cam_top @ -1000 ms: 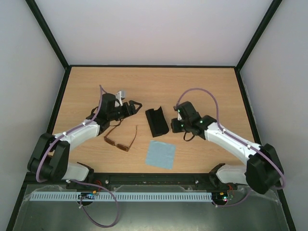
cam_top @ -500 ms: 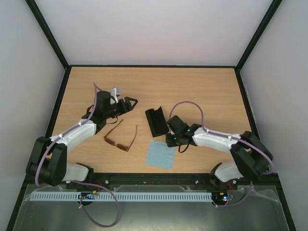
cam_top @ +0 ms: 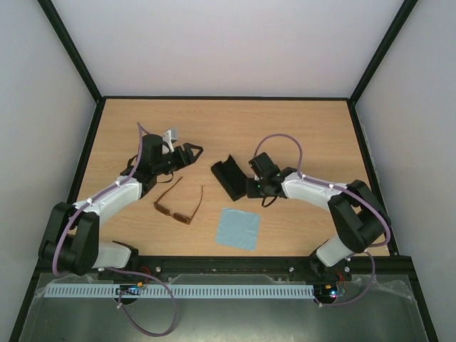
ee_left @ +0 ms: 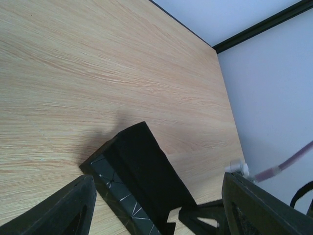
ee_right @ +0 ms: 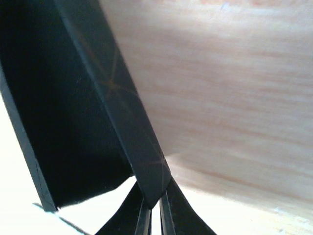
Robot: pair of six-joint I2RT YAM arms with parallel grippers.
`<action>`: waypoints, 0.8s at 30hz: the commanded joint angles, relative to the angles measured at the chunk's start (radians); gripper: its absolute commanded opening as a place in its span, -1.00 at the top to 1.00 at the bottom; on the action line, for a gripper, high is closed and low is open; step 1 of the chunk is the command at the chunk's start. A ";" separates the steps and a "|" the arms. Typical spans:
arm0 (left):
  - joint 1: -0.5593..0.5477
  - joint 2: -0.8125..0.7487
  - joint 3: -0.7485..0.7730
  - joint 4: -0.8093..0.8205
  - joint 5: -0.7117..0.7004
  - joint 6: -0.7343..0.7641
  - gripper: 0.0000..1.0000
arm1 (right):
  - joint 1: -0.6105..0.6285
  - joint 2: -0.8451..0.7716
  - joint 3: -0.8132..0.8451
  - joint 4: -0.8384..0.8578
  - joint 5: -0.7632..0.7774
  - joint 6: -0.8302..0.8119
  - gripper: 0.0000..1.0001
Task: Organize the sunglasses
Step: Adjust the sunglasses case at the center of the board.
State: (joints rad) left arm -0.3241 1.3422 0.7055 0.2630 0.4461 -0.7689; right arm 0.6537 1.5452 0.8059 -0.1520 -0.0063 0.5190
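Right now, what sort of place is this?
Probably a robot test booth: plain white walls in a black frame enclose a wooden table, a left arm and a right arm are bolted at its near edge, with sunglasses, a black case and a blue cloth as props.

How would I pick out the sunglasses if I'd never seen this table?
On the wooden table, left of its middle, below the left arm's open pincer in the overhead view, lie the sunglasses, unfolded, slim arms pointing to the far edge. They are the only brown, see-through thing: the case to their right is solid black, the cloth a flat pale blue square.
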 commanded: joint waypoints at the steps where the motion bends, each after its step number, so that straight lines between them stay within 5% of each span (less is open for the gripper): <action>1: 0.006 0.012 0.012 0.021 0.027 0.005 -0.47 | -0.044 0.042 0.053 -0.046 0.044 -0.045 0.87; 24: 0.016 -0.017 -0.009 0.013 0.022 0.016 -0.50 | -0.144 0.278 0.368 -0.092 0.030 -0.119 0.93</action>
State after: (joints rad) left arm -0.3191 1.3556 0.7055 0.2771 0.4625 -0.7685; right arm 0.5159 1.8145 1.1454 -0.1734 0.0257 0.4229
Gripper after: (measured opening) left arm 0.738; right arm 0.039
